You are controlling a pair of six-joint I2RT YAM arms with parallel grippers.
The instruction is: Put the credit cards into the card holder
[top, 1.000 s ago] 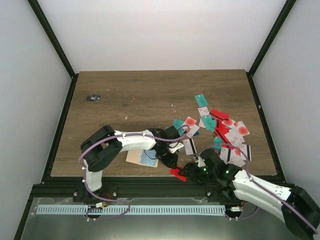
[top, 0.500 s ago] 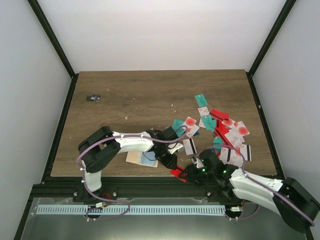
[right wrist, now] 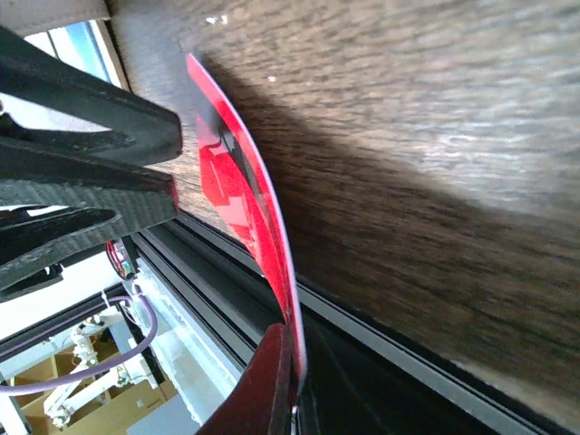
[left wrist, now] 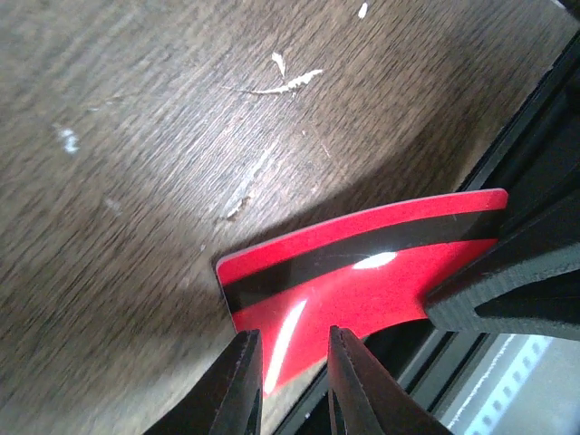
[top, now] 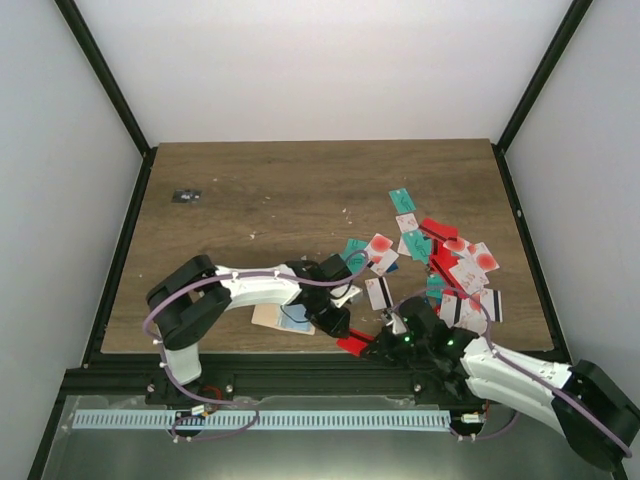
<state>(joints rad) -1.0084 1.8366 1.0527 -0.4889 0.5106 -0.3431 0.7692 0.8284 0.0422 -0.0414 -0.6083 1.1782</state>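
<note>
From above, you see the tan card holder (top: 268, 316) lying near the front edge of the worktop (top: 260, 190), partly under your left arm. The left pincer (top: 337, 322) sits just right of it, and the right pincer (top: 378, 347) comes in from the other side. A red card (top: 351, 345) lies between them at the edge. The other cards (top: 455, 265) lie heaped on the right, well apart from the holder. On the left wrist camera, the left pincer's fingers stand a narrow gap apart over the red card, which shows a black stripe and is bent; whether they touch it you cannot tell. On the right wrist camera, the right pincer is clamped on the card's near end, and the card curves away toward the left pincer's black fingers (right wrist: 91, 118).
</note>
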